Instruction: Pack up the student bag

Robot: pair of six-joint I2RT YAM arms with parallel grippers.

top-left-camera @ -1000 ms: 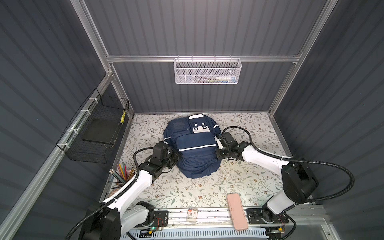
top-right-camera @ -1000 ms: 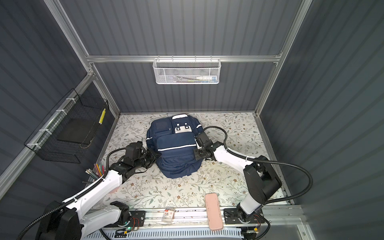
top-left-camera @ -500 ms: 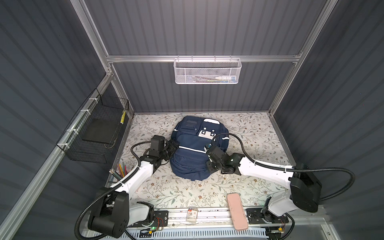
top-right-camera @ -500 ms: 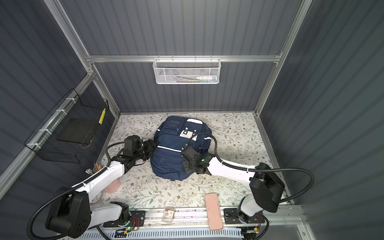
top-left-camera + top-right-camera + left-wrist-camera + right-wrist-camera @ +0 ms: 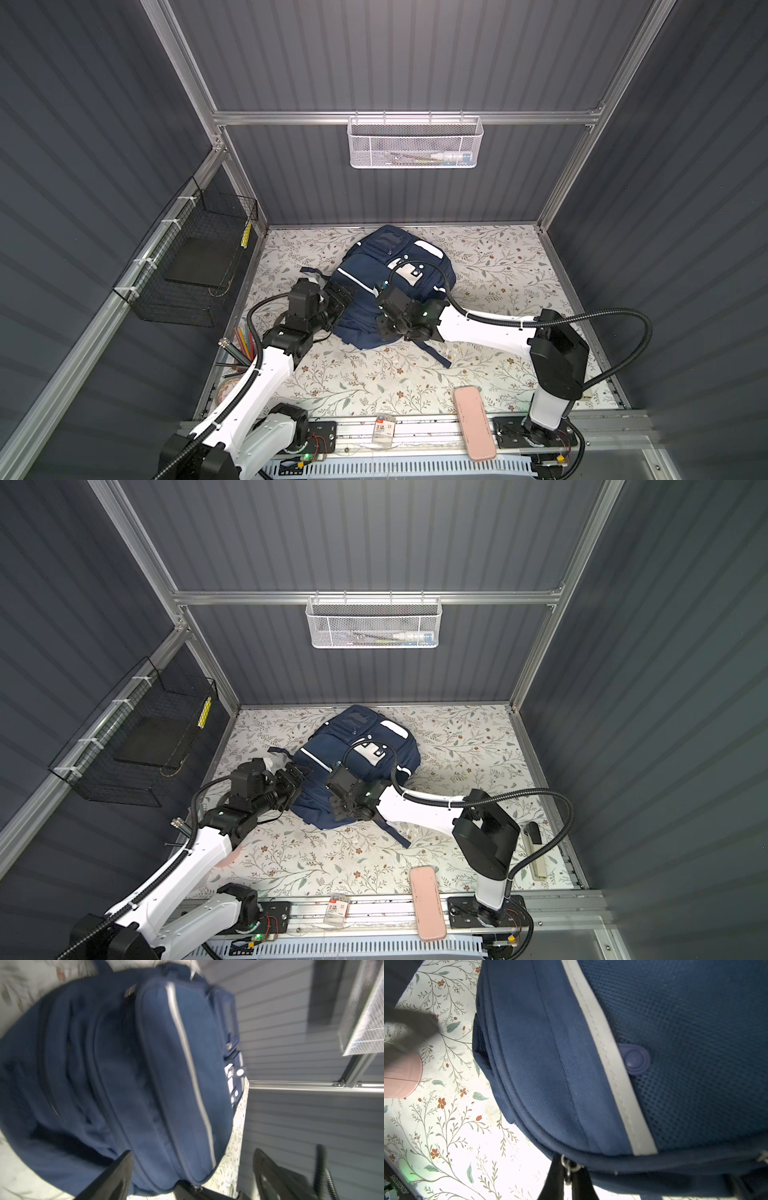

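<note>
From my station, the large navy-blue fabric backpack with white reflective stripes (image 5: 376, 266) lies front-up on the floral-print table cover (image 5: 498, 266). It is around the middle of the table, somewhat toward the far wall, and turned at an angle. In both top views it sits between my two arms (image 5: 332, 746). A dark strap (image 5: 434, 353) trails from its near edge onto the cover, toward the right arm.

The left gripper (image 5: 340, 296) is at the bag's left side, low over the cover. On the left wrist camera its two black fingers (image 5: 116, 1174) stand well apart, and the end of the bag's striped front pocket shows between them. That picture is blurred, so I cannot tell whether either finger touches the fabric.

The right gripper (image 5: 384, 330) is at the bag's near edge. The right wrist camera shows its fingertips pressed together on a small metal zip pull (image 5: 568, 1164) at the rim of the bag, close to the end of a grey reflective stripe.

By the near rail lies an oblong pink pencil case (image 5: 473, 422), well apart from the bag. A white mesh basket (image 5: 415, 141) hangs on the far wall and a black wire basket (image 5: 195, 266) on the left wall.
</note>
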